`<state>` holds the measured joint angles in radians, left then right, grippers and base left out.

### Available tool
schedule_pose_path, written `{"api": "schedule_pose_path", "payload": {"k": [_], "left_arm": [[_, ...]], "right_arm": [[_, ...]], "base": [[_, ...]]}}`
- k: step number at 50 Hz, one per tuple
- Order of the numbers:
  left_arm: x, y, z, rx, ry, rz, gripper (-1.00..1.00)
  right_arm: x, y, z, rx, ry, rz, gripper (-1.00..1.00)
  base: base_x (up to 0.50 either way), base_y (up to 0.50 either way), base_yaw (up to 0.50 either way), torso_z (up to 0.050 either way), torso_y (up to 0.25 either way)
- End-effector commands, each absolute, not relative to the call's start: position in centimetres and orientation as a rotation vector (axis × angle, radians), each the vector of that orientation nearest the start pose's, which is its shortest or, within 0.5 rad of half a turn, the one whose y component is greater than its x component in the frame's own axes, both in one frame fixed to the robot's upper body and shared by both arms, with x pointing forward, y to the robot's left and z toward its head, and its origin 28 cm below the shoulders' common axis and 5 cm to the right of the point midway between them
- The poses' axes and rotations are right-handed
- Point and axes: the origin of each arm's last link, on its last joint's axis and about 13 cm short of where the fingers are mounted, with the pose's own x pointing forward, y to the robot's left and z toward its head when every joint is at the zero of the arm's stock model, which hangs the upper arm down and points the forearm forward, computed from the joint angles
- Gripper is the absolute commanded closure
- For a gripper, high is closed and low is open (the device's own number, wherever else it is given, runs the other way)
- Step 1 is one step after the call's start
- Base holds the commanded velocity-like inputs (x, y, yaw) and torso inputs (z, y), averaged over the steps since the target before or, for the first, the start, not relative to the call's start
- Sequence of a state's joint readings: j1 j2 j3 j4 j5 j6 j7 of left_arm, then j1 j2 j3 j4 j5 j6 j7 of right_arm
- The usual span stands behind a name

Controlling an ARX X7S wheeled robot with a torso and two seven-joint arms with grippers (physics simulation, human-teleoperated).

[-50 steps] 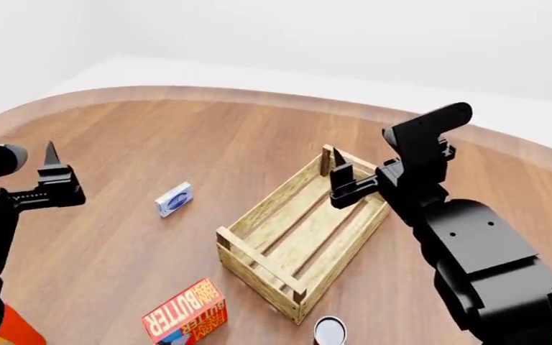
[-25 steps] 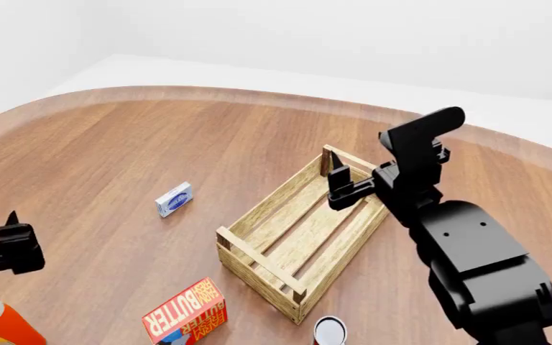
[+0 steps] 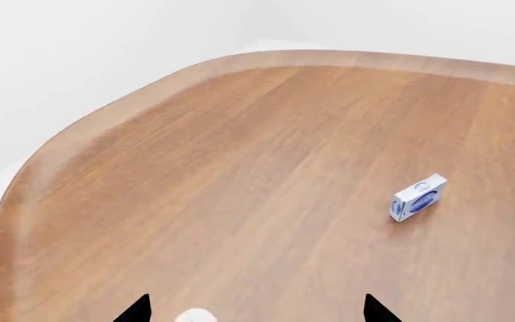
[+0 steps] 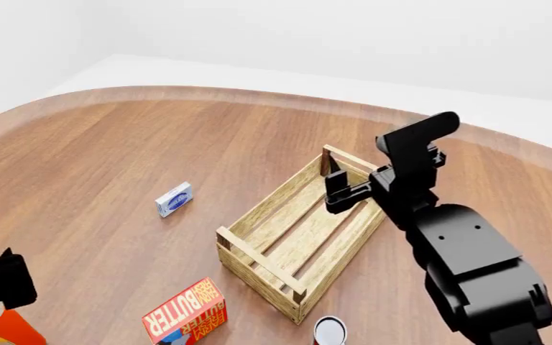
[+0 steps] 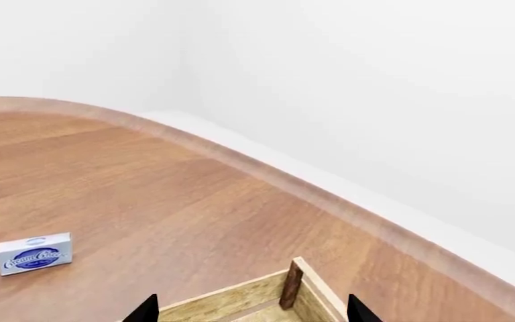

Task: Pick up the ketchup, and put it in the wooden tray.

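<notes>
The ketchup [image 4: 8, 329], an orange-red bottle with a white cap, stands at the near left edge of the head view, its cap partly hidden by my left gripper [image 4: 3, 282] just above it. In the left wrist view only its white cap [image 3: 195, 316] shows, between the open black fingertips [image 3: 137, 310] of the left gripper [image 3: 255, 312] and untouched by them. The wooden tray [image 4: 274, 199] lies empty at the middle of the table. My right gripper [image 4: 338, 188] hovers open and empty over the tray's far end, whose corner post [image 5: 288, 284] shows in the right wrist view.
A red-and-yellow butter box [image 4: 185, 313] lies near the tray's front left. A small blue-white cream cheese box [image 4: 173, 199] lies to the tray's left and shows in both wrist views [image 3: 417, 198] [image 5: 34, 253]. A can [image 4: 330, 330] stands by the tray's near corner. The round table's edge [image 4: 209, 93] curves behind.
My left gripper has come down and towards the near left, and now sits over the ketchup's cap. My right gripper has drifted slightly left over the tray.
</notes>
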<state>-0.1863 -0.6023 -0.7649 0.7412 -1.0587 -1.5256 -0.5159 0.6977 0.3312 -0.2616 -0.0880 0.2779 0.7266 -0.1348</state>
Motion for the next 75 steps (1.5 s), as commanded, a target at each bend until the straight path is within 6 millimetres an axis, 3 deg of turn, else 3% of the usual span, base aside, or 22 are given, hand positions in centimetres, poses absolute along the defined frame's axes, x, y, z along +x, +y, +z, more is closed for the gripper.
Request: {"api": "schedule_pose_path", "payload": {"k": [1, 31, 75], "left_arm": [[14.5, 34.7, 18.2, 0.002, 0.353, 0.412, -1.00], [14.3, 35.6, 15.9, -0.046, 0.413, 0.495, -1.00], [18.3, 36.6, 11.1, -0.048, 0.390, 0.593, -1.00]], "right_arm": [[32.2, -12.8, 16.8, -0.214, 0.040, 0.319, -1.00], [32.5, -12.5, 16.9, -0.234, 0.051, 0.324, -1.00], [32.8, -12.1, 17.4, -0.277, 0.063, 0.323, -1.00]], "base": [[0.00, 0.00, 0.00, 0.000, 0.000], [0.00, 0.00, 0.00, 0.000, 0.000], [0.00, 0.00, 0.00, 0.000, 0.000]]}}
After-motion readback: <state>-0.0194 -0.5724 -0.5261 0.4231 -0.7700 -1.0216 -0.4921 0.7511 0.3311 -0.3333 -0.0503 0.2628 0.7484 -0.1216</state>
